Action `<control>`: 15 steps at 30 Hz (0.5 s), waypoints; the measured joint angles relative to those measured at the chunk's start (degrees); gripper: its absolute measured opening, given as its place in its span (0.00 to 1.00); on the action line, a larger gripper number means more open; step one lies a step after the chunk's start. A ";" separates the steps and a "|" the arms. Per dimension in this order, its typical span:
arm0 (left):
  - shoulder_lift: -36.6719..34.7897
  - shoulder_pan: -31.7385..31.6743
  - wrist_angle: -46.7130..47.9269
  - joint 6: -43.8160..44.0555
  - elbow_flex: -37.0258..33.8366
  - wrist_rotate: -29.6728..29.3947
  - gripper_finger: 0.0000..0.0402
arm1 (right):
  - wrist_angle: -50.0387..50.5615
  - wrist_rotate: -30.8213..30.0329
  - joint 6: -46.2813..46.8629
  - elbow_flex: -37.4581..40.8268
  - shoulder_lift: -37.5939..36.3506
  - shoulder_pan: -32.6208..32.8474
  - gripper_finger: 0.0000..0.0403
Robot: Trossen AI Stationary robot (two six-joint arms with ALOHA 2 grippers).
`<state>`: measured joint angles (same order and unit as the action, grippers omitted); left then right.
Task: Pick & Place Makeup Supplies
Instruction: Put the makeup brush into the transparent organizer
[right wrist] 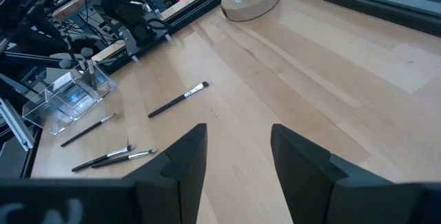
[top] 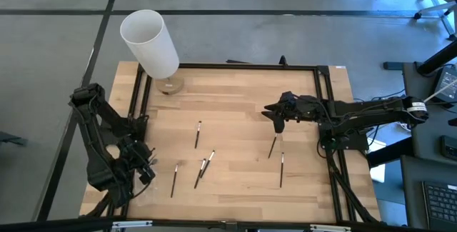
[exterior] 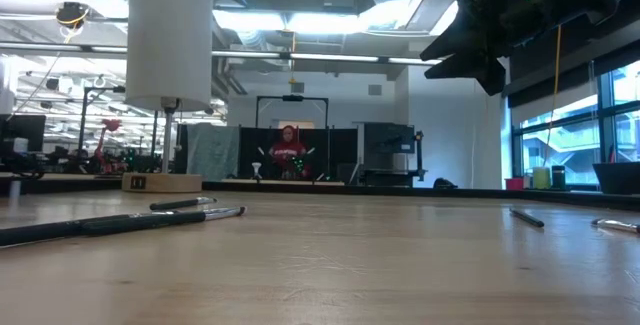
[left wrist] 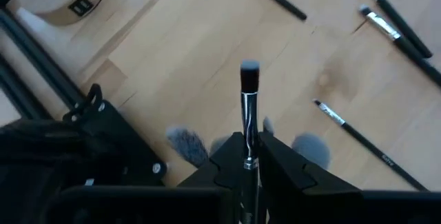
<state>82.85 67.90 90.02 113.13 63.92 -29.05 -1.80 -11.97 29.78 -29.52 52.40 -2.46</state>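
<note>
**Brush clamped in left gripper; six more on the table**

Brush [left wrist: 249, 103], dark-handled with a small bristle head, stands between the left gripper's [left wrist: 249, 156] two dark fingers [left wrist: 289, 172], which are pressed against its handle, the bristle end sticking out past the fingertips. That gripper sits at the table's [top: 235, 96] near-left corner, just beside a clear plastic organizer [right wrist: 72, 93] that the right wrist view shows at the table's edge.

The right gripper [right wrist: 238, 158] has its fingers well apart and holds nothing. In the high view it hangs over the right half of the table [top: 280, 121], tips pointing left, just above the upper end of one loose brush [top: 272, 146].

Six brushes lie flat on the wood. One [top: 197, 134] rests alone toward the table's middle. Two [top: 203, 168] lie crossed and touching nearer the front. Another [top: 174, 179] lies to their left, close to the left gripper. The last [top: 281, 169] sits near the right arm, just beside the one under the right gripper.

A tall white cylinder [top: 150, 43] rises on a thin stem from a round wooden base [top: 170, 86] at the far-left corner, well apart from every brush.

In the low view, a person in red [exterior: 288, 150] shows in the room beyond the table.
</note>
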 joint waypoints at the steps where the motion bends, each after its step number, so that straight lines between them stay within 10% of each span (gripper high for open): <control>1: 0.02 0.00 -0.02 0.26 0.00 0.43 0.12 | 0.00 0.00 0.00 0.00 0.00 0.00 0.40; 15: -1.52 -4.43 0.06 0.76 0.53 6.19 0.32 | 0.00 0.00 0.10 0.00 0.00 0.00 0.40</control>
<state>81.34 63.47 90.08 113.90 64.45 -22.86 -1.80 -11.97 29.88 -29.52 52.40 -2.46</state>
